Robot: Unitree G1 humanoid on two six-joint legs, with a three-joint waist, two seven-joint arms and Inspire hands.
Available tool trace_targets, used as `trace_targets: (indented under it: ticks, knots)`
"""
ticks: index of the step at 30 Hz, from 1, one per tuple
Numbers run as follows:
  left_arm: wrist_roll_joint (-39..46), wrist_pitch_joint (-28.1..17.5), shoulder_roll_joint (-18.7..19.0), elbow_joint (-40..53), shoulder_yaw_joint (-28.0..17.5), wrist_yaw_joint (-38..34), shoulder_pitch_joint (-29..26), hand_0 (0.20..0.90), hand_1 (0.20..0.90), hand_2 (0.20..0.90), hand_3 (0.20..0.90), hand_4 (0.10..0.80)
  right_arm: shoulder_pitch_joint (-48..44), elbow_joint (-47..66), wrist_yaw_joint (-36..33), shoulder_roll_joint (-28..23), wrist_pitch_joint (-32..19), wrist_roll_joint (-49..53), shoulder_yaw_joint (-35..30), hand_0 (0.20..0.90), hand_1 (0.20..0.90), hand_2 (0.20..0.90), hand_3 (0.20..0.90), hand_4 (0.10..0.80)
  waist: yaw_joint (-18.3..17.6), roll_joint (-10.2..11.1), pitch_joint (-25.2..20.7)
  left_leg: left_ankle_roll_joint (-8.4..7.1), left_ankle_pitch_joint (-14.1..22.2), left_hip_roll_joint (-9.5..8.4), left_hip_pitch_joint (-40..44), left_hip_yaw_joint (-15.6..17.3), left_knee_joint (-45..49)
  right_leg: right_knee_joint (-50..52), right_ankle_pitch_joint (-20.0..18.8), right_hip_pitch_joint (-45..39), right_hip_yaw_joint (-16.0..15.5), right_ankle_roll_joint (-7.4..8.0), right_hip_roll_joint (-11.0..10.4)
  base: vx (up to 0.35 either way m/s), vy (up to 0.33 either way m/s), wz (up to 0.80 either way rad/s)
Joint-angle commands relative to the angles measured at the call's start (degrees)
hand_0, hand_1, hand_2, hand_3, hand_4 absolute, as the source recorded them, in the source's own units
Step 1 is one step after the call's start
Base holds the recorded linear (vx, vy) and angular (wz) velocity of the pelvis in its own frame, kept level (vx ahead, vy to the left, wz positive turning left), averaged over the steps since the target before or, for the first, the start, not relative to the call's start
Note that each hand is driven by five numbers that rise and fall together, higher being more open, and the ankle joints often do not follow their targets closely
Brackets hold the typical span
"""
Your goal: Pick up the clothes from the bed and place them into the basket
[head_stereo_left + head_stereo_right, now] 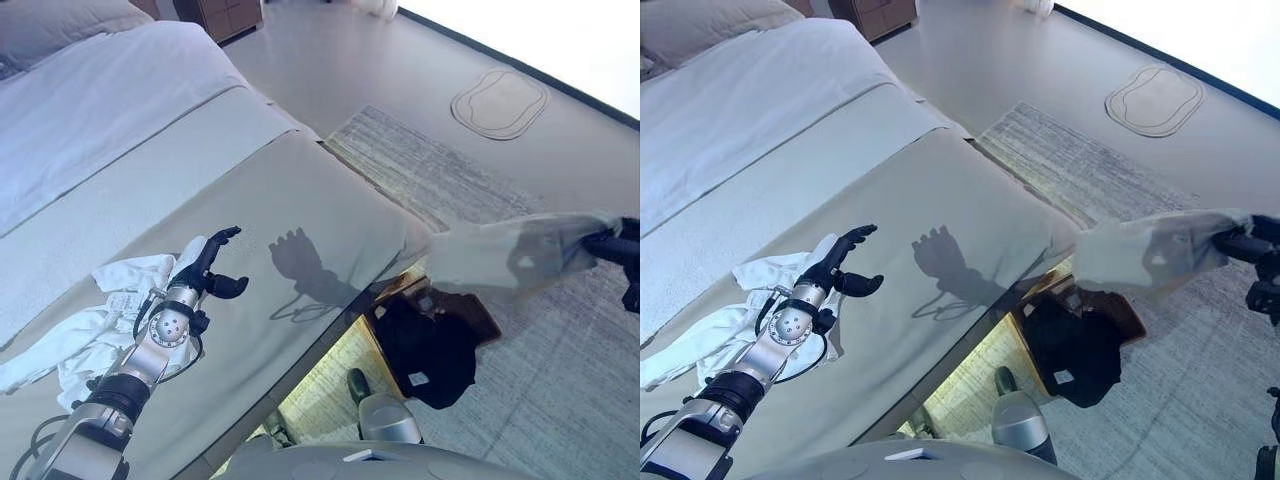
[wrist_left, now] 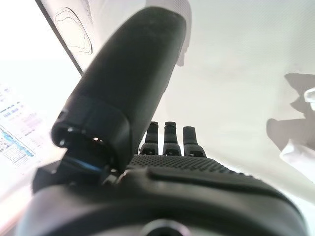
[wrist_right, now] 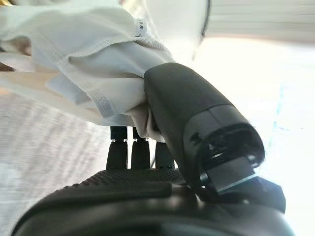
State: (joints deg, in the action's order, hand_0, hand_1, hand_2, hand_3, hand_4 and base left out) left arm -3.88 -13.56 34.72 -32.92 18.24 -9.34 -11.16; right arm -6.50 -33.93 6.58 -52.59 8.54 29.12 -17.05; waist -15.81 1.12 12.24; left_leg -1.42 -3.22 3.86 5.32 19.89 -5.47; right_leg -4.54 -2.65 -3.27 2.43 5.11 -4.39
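Note:
My right hand [image 1: 612,246] is shut on a pale grey garment [image 1: 510,255] and holds it stretched in the air over the floor, above and right of the basket [image 1: 478,318]. In the right wrist view the thumb [image 3: 182,103] pinches the white cloth [image 3: 83,54] against the fingers. The basket stands on the floor by the bed's foot with dark clothes [image 1: 430,345] in it. My left hand [image 1: 205,265] is open and empty over the bed [image 1: 300,200], beside a heap of white clothes [image 1: 90,325]. Its straight fingers [image 2: 170,140] show in the left wrist view.
The bed has a white duvet [image 1: 100,100] and pillows [image 1: 60,22] at the far left. A grey rug [image 1: 450,170] lies on the floor to the right. A wooden cabinet [image 1: 225,15] stands at the back. A flat oval mat [image 1: 498,102] lies far right.

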Motion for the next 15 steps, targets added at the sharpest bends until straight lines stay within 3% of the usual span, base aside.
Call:
trace_targets:
  ticks: [1,8,15]
  knots:
    - [1.51,-1.51,0.87,1.11,-0.28,-1.85,-3.82,0.9,0.9,0.9,0.9,0.8,-5.32,0.49,-1.11,-3.89,-6.52,-1.87,-1.18,0.3,0.3,0.3,0.2,0.1,2.03,1.34,-7.83,-0.21,10.39,1.02,3.23,-0.1,6.73,5.35,0.1,6.13,-1.88,1.73,1.13,0.0,0.0,0.0]
    - [1.72,-1.27,-0.03,2.8,-0.59,-2.93,-3.98,0.9,0.9,0.9,0.9,0.8,-2.85,-5.08,-0.93,1.62,-6.15,-1.74,1.72,0.3,0.3,0.3,0.2,0.1,2.71,1.07,-7.41,-0.05,10.04,0.93,3.33,-0.38,6.4,5.3,0.0,5.87,-2.31,1.69,0.99,-0.012,0.0,0.07]
    - [1.82,0.24,0.41,3.37,0.49,-2.62,-5.67,0.9,0.9,0.9,0.9,0.8,-2.01,-10.72,3.47,5.33,-6.54,1.59,2.29,0.3,0.3,0.3,0.2,0.1,3.12,0.97,-6.99,0.03,9.94,0.8,3.29,-0.78,6.49,5.34,-0.03,5.6,-2.67,1.82,0.81,-0.011,-0.009,0.06]
